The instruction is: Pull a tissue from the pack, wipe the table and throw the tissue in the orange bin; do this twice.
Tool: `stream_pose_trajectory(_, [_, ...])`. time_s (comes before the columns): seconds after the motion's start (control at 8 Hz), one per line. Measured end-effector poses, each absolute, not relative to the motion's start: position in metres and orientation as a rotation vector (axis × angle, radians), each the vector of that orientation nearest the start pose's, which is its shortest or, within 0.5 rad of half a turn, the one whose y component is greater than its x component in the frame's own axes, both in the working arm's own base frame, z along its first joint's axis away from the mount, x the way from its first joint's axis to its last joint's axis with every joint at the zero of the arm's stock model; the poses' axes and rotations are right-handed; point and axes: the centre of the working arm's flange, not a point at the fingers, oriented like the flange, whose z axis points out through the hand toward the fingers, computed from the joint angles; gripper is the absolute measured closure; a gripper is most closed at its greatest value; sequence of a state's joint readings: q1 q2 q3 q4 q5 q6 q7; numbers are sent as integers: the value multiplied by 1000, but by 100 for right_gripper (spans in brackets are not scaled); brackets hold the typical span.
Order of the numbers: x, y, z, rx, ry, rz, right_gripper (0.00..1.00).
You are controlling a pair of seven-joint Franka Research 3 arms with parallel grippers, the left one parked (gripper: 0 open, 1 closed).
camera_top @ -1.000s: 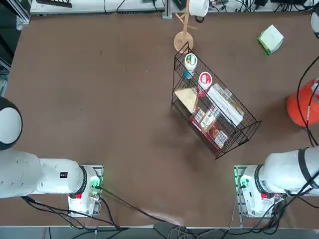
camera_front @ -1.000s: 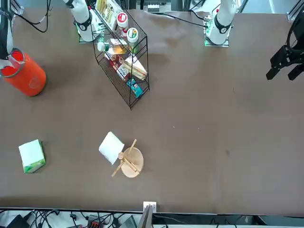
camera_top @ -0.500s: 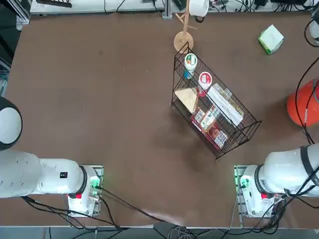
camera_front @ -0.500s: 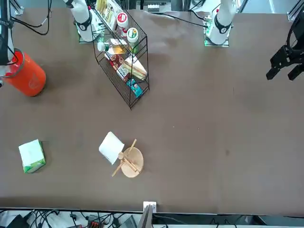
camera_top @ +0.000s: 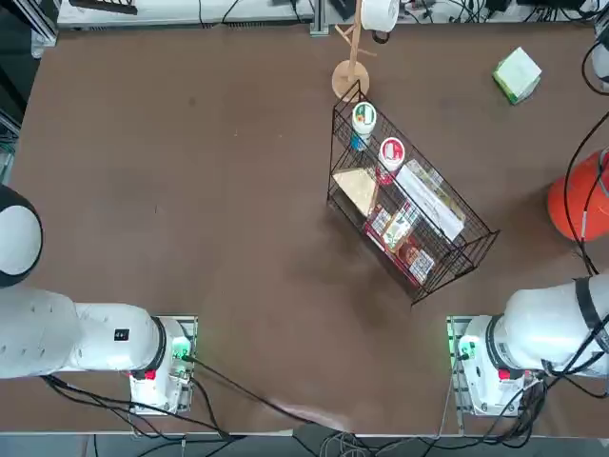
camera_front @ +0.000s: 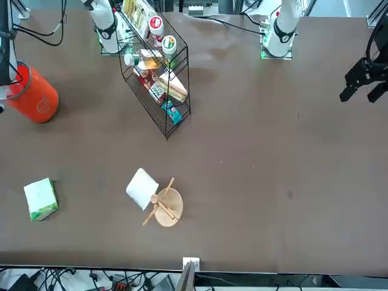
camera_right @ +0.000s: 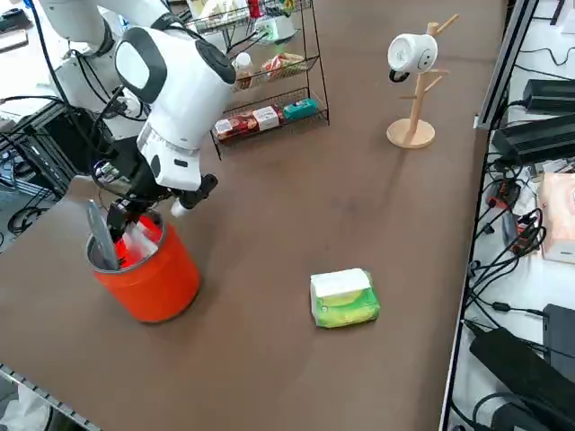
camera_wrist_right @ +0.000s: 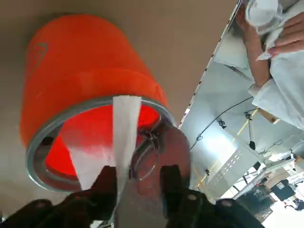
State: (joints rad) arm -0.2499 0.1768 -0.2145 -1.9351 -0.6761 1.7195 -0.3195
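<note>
The orange bin (camera_right: 151, 274) stands on the dark-brown table (camera_top: 190, 190) near its right edge; it also shows in the top view (camera_top: 574, 207) and the front view (camera_front: 34, 95). My right gripper (camera_right: 121, 220) hangs just above the bin's rim. In the wrist view its fingers (camera_wrist_right: 107, 183) stand apart, so the gripper (camera_wrist_right: 137, 173) is open. A white tissue (camera_wrist_right: 126, 128) hangs down past one finger into the bin (camera_wrist_right: 80, 61). The green-and-white pack (camera_right: 343, 298) lies on the table a little beyond the bin, far from the gripper.
A black wire basket (camera_top: 409, 214) of groceries stands mid-table. A wooden mug tree with a white mug (camera_right: 413, 90) is near the far edge. The bin sits close to the table's side edge. A person's hands (camera_wrist_right: 280, 42) show beyond that edge.
The right arm over the bin has shifted slightly toward the table's side edge. The pack, basket and mug tree have not moved.
</note>
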Motion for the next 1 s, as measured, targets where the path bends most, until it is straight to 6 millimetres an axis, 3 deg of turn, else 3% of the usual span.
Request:
stream_pose_trajectory(0.25, [476, -299, 392, -3429, -186, 1103, 6])
stream_pose_trajectory(0.38, [473, -301, 391, -3406, -190, 1094, 0])
stream_pose_trajectory(0.62, [463, -316, 391, -3348, -181, 1065, 0])
stream_pose_trajectory(1.0, [469, -314, 396, -3332, -292, 1053, 0])
